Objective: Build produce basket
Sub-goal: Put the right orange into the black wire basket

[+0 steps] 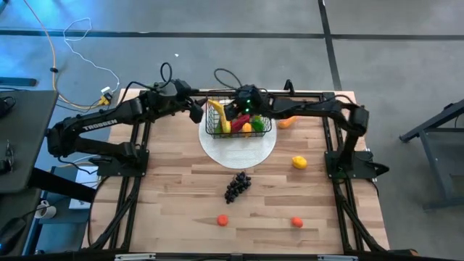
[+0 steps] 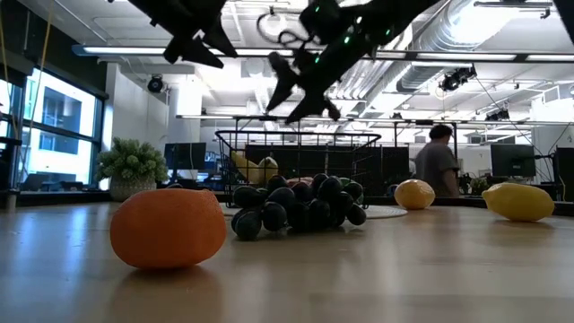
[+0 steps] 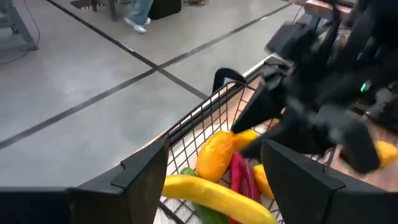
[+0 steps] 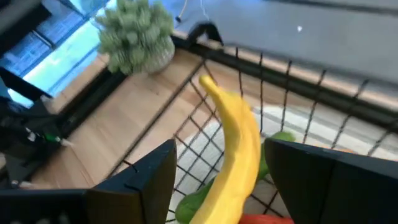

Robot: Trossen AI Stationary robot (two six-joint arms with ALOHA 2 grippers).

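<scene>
The black wire basket [image 1: 238,125] stands on a round white plate [image 1: 239,151] at the table's far middle. In it lie a yellow banana [image 4: 239,143], a red chilli [image 3: 244,177], an orange-yellow piece [image 3: 214,155] and something green. The banana's tip leans on the basket's left wall. My right gripper [image 2: 300,94] hangs open just above the basket, its fingers above and to the right of the banana [image 1: 219,114], apart from it. My left gripper [image 1: 197,110] is open at the basket's left side, raised above its rim [image 3: 186,127].
On the near half of the table lie a dark grape bunch [image 1: 237,185], a lemon [image 1: 299,162] and two small oranges [image 1: 222,220] [image 1: 296,222]. An orange fruit [image 1: 288,122] lies right of the basket. A spiky leafy bunch [image 4: 134,34] stands far left.
</scene>
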